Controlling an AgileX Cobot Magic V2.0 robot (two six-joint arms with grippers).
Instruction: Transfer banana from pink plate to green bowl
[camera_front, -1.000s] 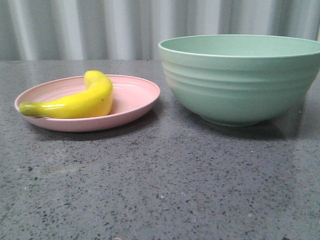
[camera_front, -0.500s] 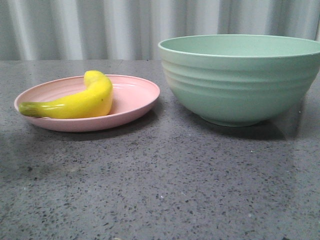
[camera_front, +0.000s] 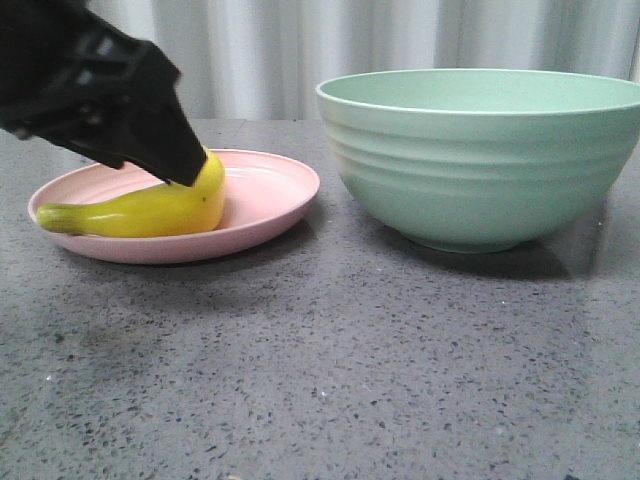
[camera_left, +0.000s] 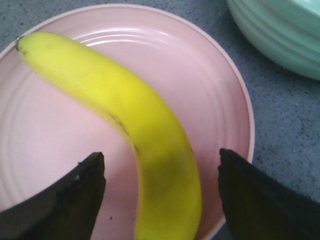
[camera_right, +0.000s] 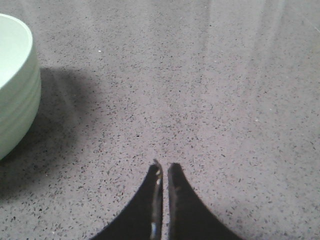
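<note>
The yellow banana (camera_front: 150, 208) lies on the pink plate (camera_front: 270, 195) at the left of the table. It also shows in the left wrist view (camera_left: 125, 120), on the plate (camera_left: 210, 100). My left gripper (camera_front: 185, 165) is black and has come down over the banana; in its wrist view it (camera_left: 162, 165) is open, with one finger on each side of the banana and gaps between. The green bowl (camera_front: 480, 160) stands to the right of the plate. My right gripper (camera_right: 164, 167) is shut and empty above bare table, with the bowl's side (camera_right: 15, 85) beside it.
The table is dark grey speckled stone (camera_front: 330, 370). A pale curtain (camera_front: 260, 50) hangs behind the table. The bowl's rim stands much higher than the plate and close to its right edge.
My left gripper has entered the front view from the upper left and come down over the banana. The banana, plate and bowl have not moved.
</note>
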